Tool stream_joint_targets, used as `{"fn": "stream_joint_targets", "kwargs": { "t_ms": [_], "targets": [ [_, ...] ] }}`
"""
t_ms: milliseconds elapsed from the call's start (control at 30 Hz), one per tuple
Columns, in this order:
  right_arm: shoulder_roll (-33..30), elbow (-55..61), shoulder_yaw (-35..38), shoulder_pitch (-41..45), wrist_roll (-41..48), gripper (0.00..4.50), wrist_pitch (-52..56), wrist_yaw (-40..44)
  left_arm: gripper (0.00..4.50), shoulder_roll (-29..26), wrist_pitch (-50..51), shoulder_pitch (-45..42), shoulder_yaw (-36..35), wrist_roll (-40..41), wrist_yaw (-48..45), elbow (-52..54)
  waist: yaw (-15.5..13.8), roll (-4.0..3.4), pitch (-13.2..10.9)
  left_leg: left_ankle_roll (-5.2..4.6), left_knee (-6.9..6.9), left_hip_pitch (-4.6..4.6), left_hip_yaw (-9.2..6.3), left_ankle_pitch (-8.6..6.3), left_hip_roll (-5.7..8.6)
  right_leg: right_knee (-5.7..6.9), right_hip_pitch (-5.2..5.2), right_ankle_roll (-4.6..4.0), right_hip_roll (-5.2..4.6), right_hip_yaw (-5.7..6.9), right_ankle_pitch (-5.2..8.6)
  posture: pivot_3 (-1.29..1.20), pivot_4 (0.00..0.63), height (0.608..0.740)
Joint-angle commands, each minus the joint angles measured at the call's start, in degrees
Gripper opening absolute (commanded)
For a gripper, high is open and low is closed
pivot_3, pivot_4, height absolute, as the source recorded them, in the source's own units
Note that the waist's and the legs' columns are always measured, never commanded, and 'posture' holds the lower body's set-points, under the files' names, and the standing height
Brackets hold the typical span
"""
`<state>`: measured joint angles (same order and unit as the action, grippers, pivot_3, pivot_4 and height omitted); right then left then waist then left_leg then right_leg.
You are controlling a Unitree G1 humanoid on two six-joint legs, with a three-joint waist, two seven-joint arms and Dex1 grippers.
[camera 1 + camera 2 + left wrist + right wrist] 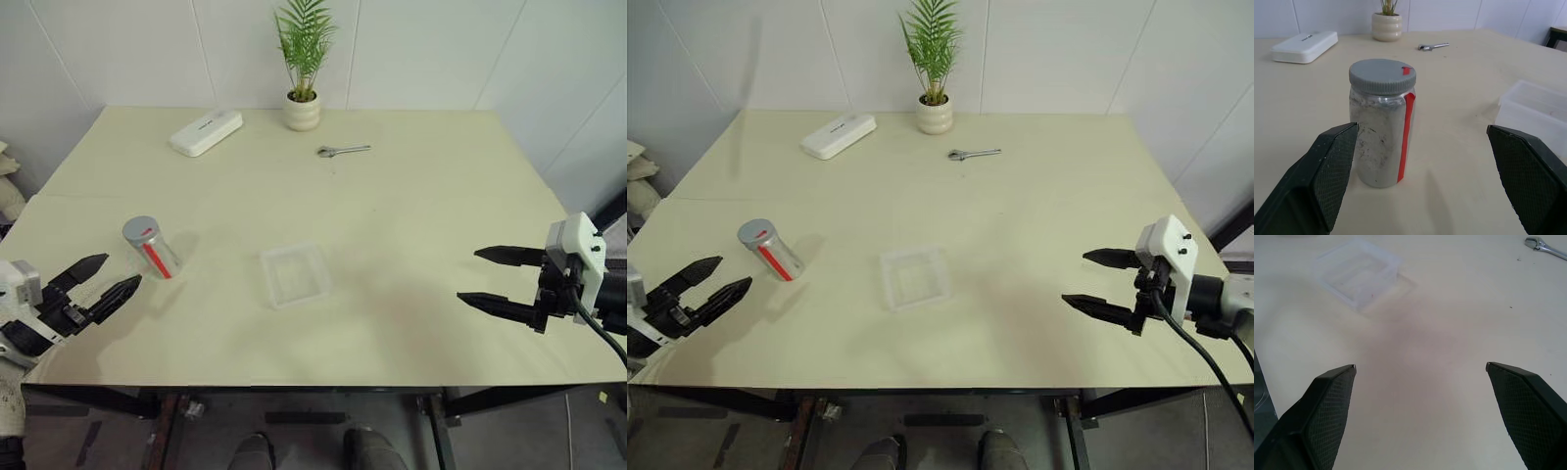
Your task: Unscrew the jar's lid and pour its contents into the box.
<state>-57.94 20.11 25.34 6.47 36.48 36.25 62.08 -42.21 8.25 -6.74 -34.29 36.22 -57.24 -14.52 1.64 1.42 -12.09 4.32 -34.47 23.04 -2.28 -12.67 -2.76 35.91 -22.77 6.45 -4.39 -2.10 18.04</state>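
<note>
1. The pale yellow, smooth, matte desk (411, 255) carries everything, and the head views take in its whole top.
2. The left gripper (103, 277) hovers at the desk's near left edge, its two black fingers (1327, 171) spread wide and holding nothing. The left wrist view shows their pads with a fine cross-hatched grip texture.
3. The right gripper (485, 275) hovers at the near right edge, its fingers likewise wide apart and empty, aimed across bare desk toward the box.
4. A green fern in a rounded cream pot (302, 110) stands at the far edge.
5. A flat white oblong device (206, 132) with rounded corners lies far left of the pot.
6. The shallow square box (295, 274) of clear plastic, with rounded corners, sits near the desk's centre, between the two grippers. The right wrist view shows its thin, faintly frosted walls.
7. The small clear cylindrical jar (154, 250) with a red strip down its side stands just beyond the left fingers, apart from them. The left wrist view shows cloudy, silvery smears inside its wall.
8. A small shiny metal wrench (342, 150) lies right of the pot.
9. The round grey lid (1382, 76) sits on the jar, with a ribbed rim and a small red mark on top.
</note>
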Motion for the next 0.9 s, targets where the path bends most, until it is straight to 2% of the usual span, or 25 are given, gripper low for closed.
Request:
{"fn": "stream_joint_targets", "kwargs": {
  "t_ms": [33,333,400,533,600,667,900],
  "targets": [
    [0.1,3.1,2.6,-0.6,1.9,4.50,0.6,-1.2,4.48,-0.5,-1.4,-1.6,0.4,-0.4,-0.3,0.0,-0.1,0.00,0.0,0.00,0.00,0.00,0.00,0.00,0.00,0.00,0.00,0.01,0.00,0.00,0.00,0.00,0.150,0.740],
    [0.8,4.7,1.0,-0.3,3.4,4.50,1.6,-4.1,4.48,2.8,-2.2,0.7,0.0,-0.7,4.0,4.3,0.0,0.00,0.0,-0.04,-0.05,0.01,0.05,-0.02,0.00,0.00,0.00,0.18,0.00,-0.07,-0.10,0.00,0.150,0.740],
    [0.8,3.6,-1.3,1.8,3.8,4.50,1.8,-3.8,4.48,4.6,-1.0,3.1,-0.2,-0.9,8.2,8.8,0.0,0.00,0.0,-0.04,-0.08,0.01,0.05,-0.03,0.00,0.00,0.00,0.55,0.01,-0.07,-0.30,0.00,0.150,0.740],
    [1.0,3.2,-4.4,4.9,5.6,4.50,3.0,-3.2,4.48,7.2,-0.9,7.1,-0.5,-2.0,13.9,15.0,0.0,0.01,0.0,-0.06,-0.19,0.02,0.12,-0.04,-0.02,-0.01,0.01,0.54,0.01,-0.16,-0.35,0.00,0.150,0.740],
    [1.4,1.9,-7.8,6.9,3.8,4.50,1.5,-2.9,4.48,9.9,-1.5,9.0,-0.5,-2.4,17.7,19.1,-0.1,0.01,0.0,-0.07,-0.24,0.02,0.14,-0.04,-0.02,-0.02,0.02,0.48,0.02,-0.18,-0.35,0.00,0.150,0.740],
    [2.3,0.7,-10.4,8.6,2.1,4.50,-0.5,-2.7,4.48,12.3,-1.8,10.0,-0.2,-3.1,21.3,22.1,-0.1,0.02,0.0,-0.10,-0.31,0.03,0.21,-0.06,-0.02,-0.09,0.04,0.01,0.01,-0.26,-0.14,0.00,0.150,0.740],
    [3.9,-3.5,-15.7,15.2,2.0,4.50,-1.6,0.9,4.48,19.7,-2.7,9.8,2.6,-7.3,32.6,27.7,-0.1,0.03,0.0,-0.28,-0.65,0.04,0.46,-0.06,-0.01,-0.21,0.13,-0.10,0.04,-0.50,-0.25,0.00,0.150,0.740]
  ]
}}
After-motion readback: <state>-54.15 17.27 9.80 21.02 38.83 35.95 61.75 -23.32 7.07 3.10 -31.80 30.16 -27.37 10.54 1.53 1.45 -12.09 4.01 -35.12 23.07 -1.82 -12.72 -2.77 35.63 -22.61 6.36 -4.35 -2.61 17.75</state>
